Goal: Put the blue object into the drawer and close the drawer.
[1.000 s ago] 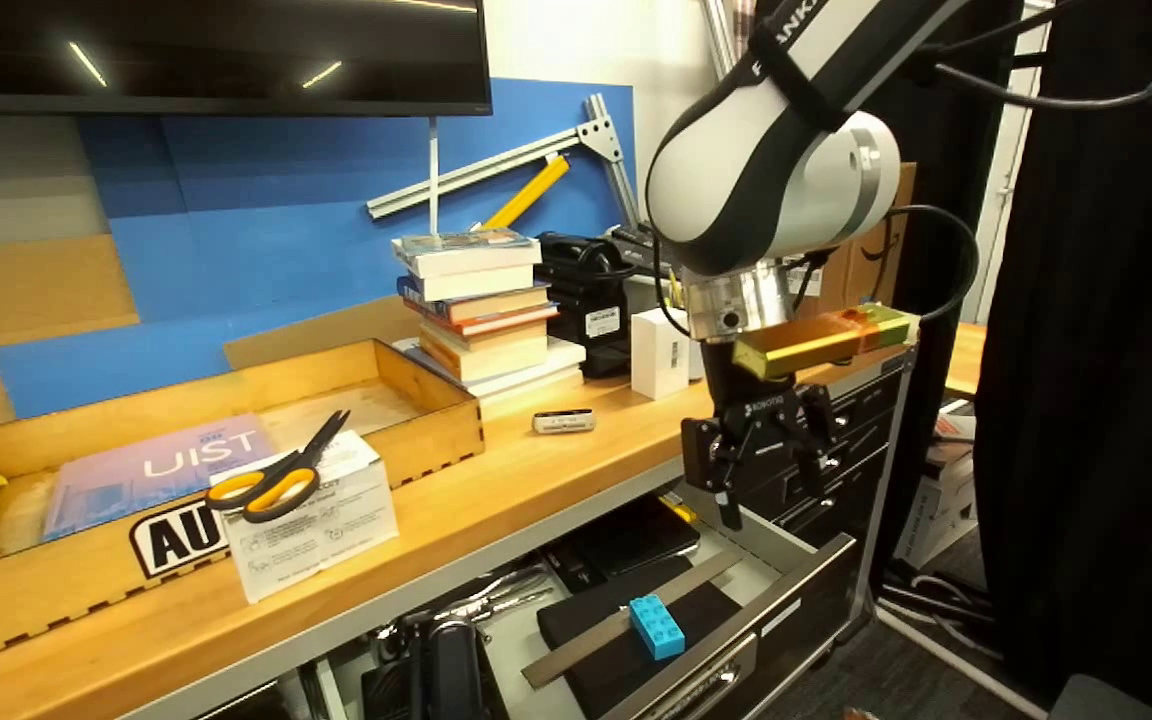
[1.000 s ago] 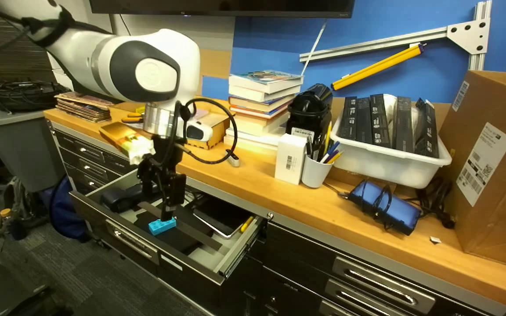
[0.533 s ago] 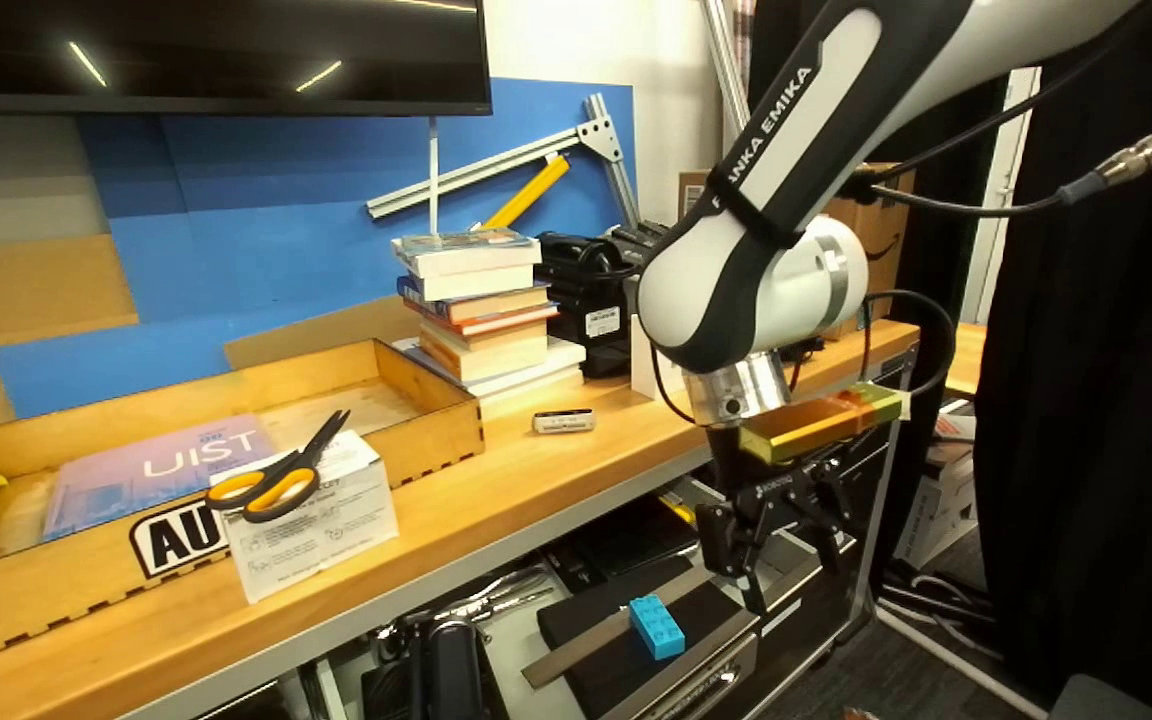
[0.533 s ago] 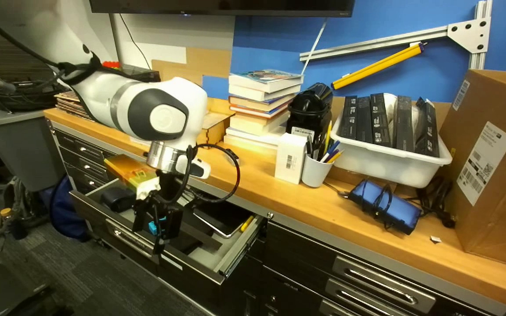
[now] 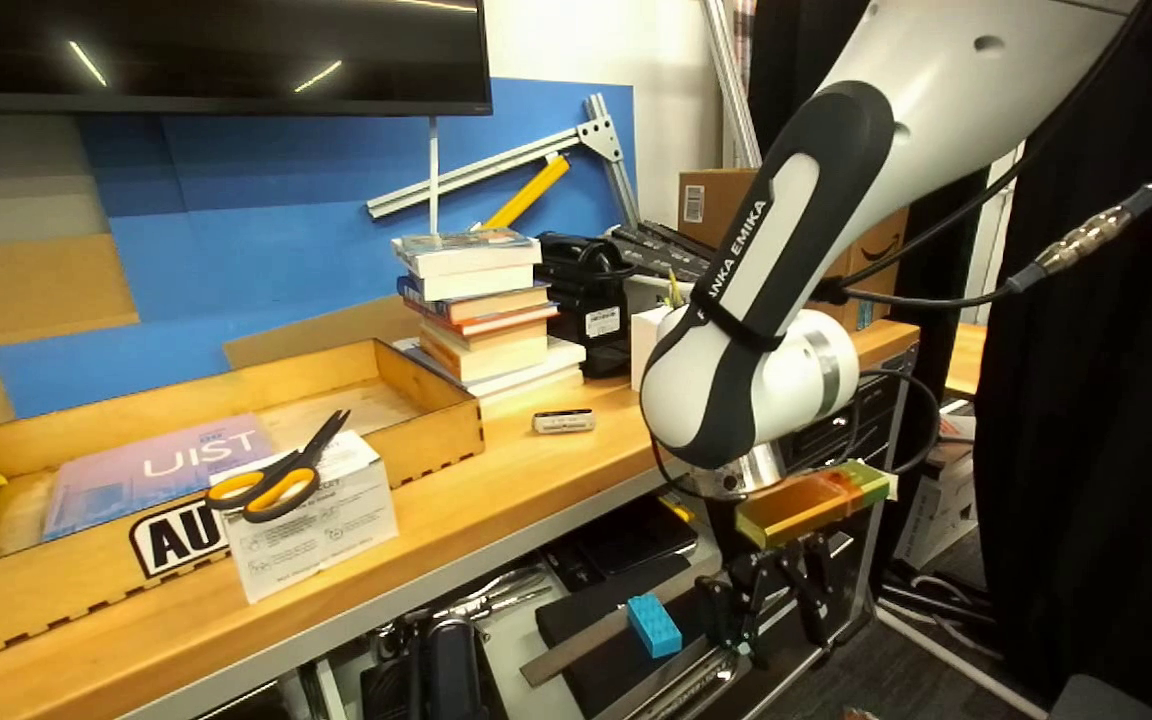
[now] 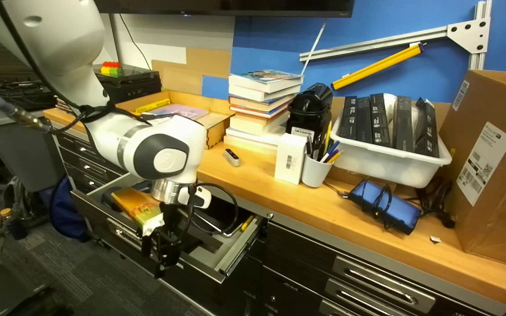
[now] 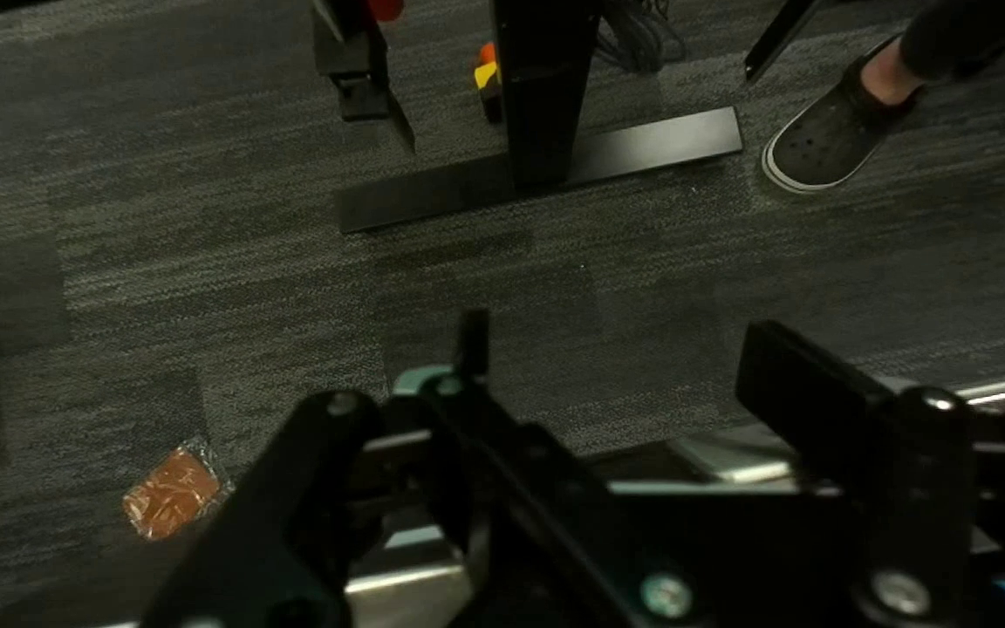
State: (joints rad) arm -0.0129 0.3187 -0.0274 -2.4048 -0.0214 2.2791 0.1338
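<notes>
The light-blue brick (image 5: 654,626) lies inside the open drawer (image 6: 200,289), on a flat metal strip and black items. In an exterior view the gripper hides it. The drawer's pale inside (image 5: 516,640) shows beside the brick. My gripper (image 5: 784,640) is open and empty, pointing down at the drawer's front edge, right of the brick. In an exterior view the gripper (image 6: 156,263) overlaps the drawer's front. In the wrist view its fingers (image 7: 620,358) are apart over floor, with shiny drawer-front metal below them. Whether it touches the drawer cannot be told.
The wooden counter (image 5: 506,480) runs above the drawer. It holds a wooden tray (image 5: 436,415), a book stack (image 5: 486,340) and a white box (image 5: 321,530) with scissors on it. In the wrist view a metal stand foot (image 7: 659,144) and a person's shoe (image 7: 825,144) are on the floor.
The arm has moved down, from above the drawer to its front edge, and the gripper has turned. The gripper stays open. The brick and drawer look almost unmoved.
</notes>
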